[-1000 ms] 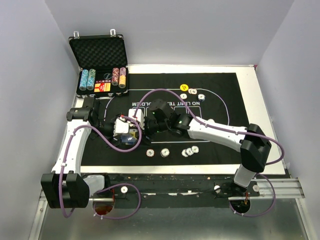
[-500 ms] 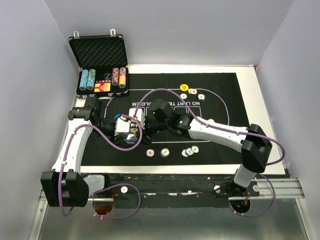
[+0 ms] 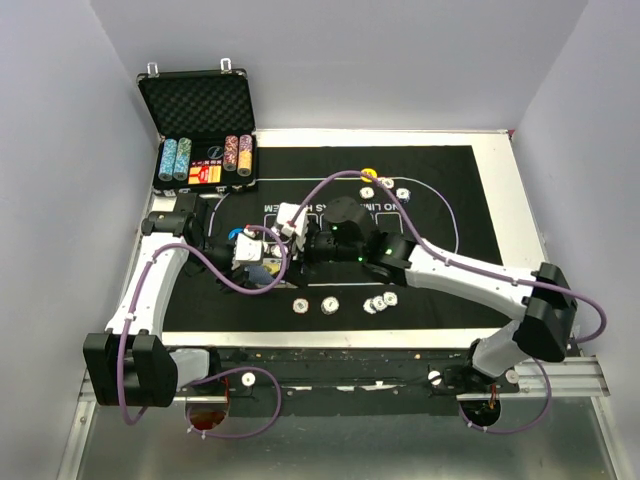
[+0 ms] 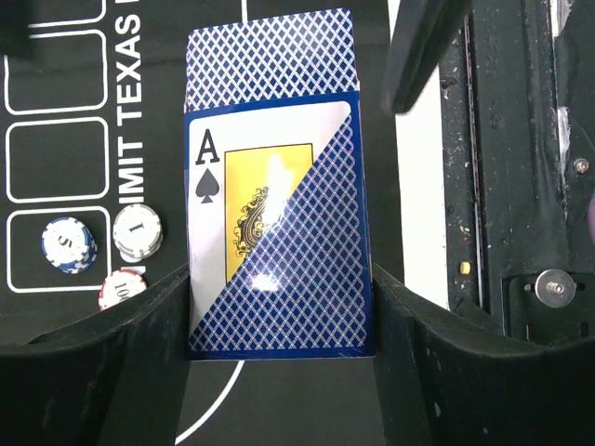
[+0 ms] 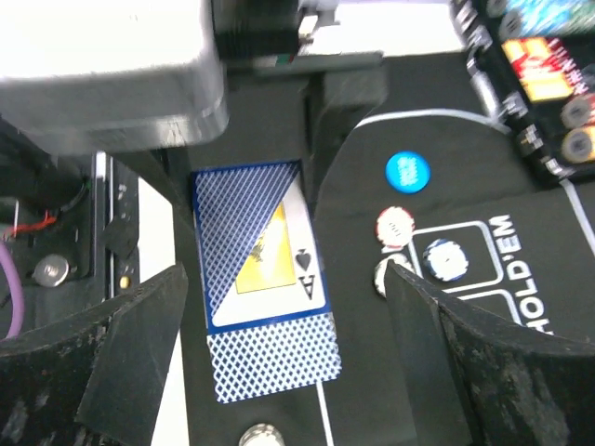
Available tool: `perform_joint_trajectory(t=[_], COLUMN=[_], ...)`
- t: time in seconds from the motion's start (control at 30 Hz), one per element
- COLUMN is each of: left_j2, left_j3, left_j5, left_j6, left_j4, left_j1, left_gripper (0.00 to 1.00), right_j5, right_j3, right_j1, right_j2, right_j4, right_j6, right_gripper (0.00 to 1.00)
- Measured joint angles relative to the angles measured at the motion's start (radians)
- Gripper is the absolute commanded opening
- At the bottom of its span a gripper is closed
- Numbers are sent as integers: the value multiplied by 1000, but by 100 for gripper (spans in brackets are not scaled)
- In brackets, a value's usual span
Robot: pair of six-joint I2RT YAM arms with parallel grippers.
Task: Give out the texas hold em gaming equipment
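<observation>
– Left wrist view: what is seen between the fingers?

– A pack (image 4: 279, 232) of cards is clamped by the left gripper (image 4: 279, 279), with one dark finger pressed to each long side. Its face is printed with a blue diamond lattice, cut on the diagonal by a white area bearing a black A, a spade and a yellow court figure. A blue lattice panel (image 4: 270, 60) juts past its far end; whether that is a flap or a loose card cannot be told.

– Where is the pack placed?

– It is held over the left part of the black mat (image 3: 420, 250), nearer the mat's near edge. Whether the mat is touched cannot be told.

– What is seen beside it?

– Three chips are grouped close together on the mat's white printed boxes: a blue chip (image 4: 68, 244), a white chip (image 4: 138, 230) marked 1 and a red chip (image 4: 121, 290) marked 10. In the right wrist view a blue button (image 5: 407, 171) is seen just beyond them.

– And the right gripper (image 5: 286, 277)?

– Its fingers are spread wide, one to each side of the pack with gaps between, and nothing is gripped.

– What else is shown from above?

– Near chips (image 3: 330, 303) are laid in a row by the mat's near edge. A yellow button (image 3: 368, 173) is set beside far chips (image 3: 385, 185). An opened case (image 3: 205, 140) stands at the far left corner.
</observation>
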Motion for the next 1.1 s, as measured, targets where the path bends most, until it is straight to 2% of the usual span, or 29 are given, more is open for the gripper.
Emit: perform_joint_trajectory(t=[0.3,0.53,0.8,1.1], left_j2=[0,15,39,39], left_j3=[11,132,237,244], left_j5=[5,45,82,94], left_j6=[-29,-79,-123,-135], left_j4=[-5,-14,-11,-13], left_j1=[0,5,9,13], left_gripper=[45,45,45,45], right_j5=[6,-42,-166,-224], right_j3=[-79,-105,-240,-257], right_j1=[-70,-280,-287,-287], right_j2=[-111,-174,-172,-142], right_j4=[93,138,343,467], right_j6=[109,471,924,1146], right_gripper=[100,100,100,100])
